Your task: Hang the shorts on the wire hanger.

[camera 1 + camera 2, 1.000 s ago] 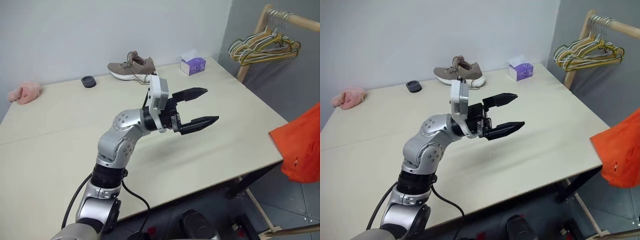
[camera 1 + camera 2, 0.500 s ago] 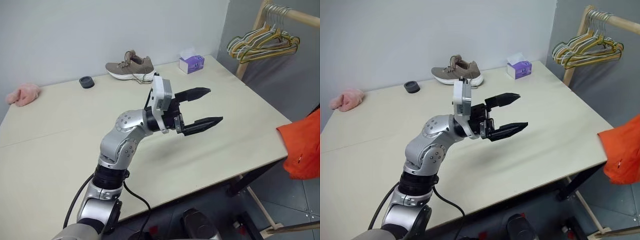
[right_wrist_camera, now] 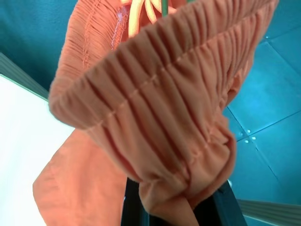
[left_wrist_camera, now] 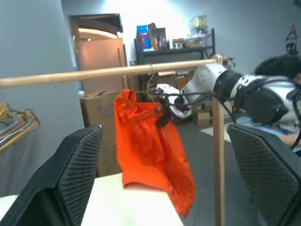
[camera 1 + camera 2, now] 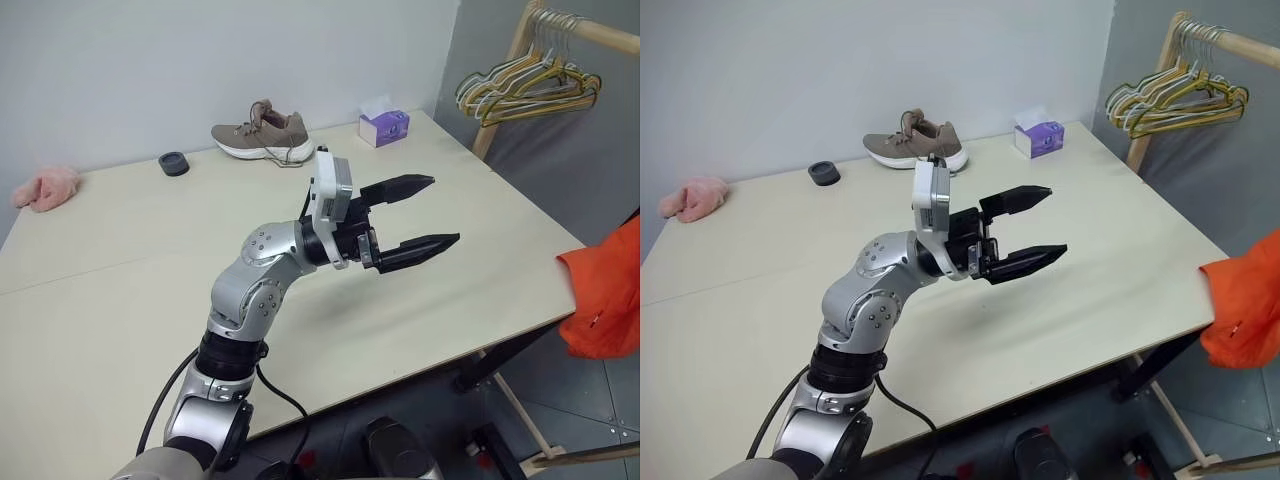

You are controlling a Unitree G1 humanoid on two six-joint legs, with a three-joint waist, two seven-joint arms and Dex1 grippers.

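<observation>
My left gripper [image 5: 445, 211] is open and empty, held above the middle of the table and pointing right. The bright orange shorts [image 5: 605, 300] hang past the table's right edge. In the left wrist view the shorts [image 4: 150, 150] droop below a wooden rail [image 4: 94, 74]. My right gripper [image 4: 163, 115] is shut on their top. The right wrist view has the gathered waistband [image 3: 155, 108] bunched over my fingers [image 3: 136, 207]. A thin hook of the wire hanger [image 4: 151, 75] rises from the shorts to the rail; I cannot tell whether it rests on the rail.
On the pale table [image 5: 120, 250] lie a brown shoe [image 5: 262, 135], a purple tissue box [image 5: 385, 127], a small black round thing [image 5: 174, 162] and a pink fuzzy cloth [image 5: 45, 187]. Coloured hangers [image 5: 525, 95] hang on the wooden rack [image 5: 590, 35] at the right.
The shorts have shifted a little further towards the right edge of the head views. My left gripper stays open and nearly still.
</observation>
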